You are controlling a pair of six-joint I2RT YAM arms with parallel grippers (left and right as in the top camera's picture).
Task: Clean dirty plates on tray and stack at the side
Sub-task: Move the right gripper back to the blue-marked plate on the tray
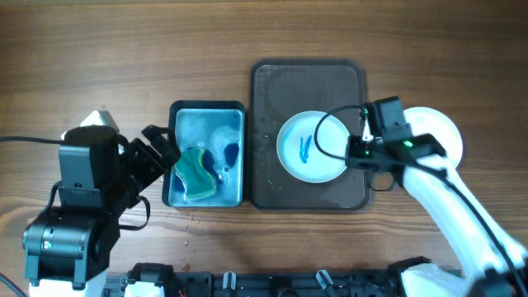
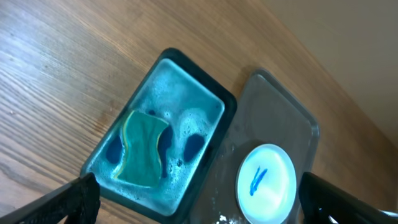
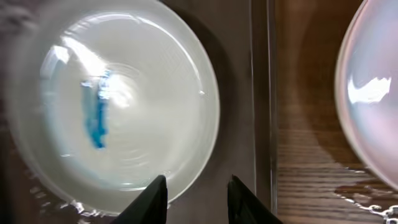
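We count one dirty plate (image 1: 309,148) on the tray (image 1: 268,91), lying flat in the half nearer the robot, its blue smear (image 3: 96,112) not yet wiped. The right gripper (image 3: 196,186) hangs at that plate's rim, jaws a little apart and empty, placed, we judge, to pinch the edge. Just right of the tray, on the desk (image 1: 99,49), sits the side stack (image 1: 441,124). The arm covers part of it, so we cannot count its plates. One sudsy basin (image 1: 206,111) stands just beside the tray's left edge with one green sponge (image 1: 194,169) in it. This puts the sponge within easy reach of the left gripper (image 1: 158,150), which is spread wide and empty.
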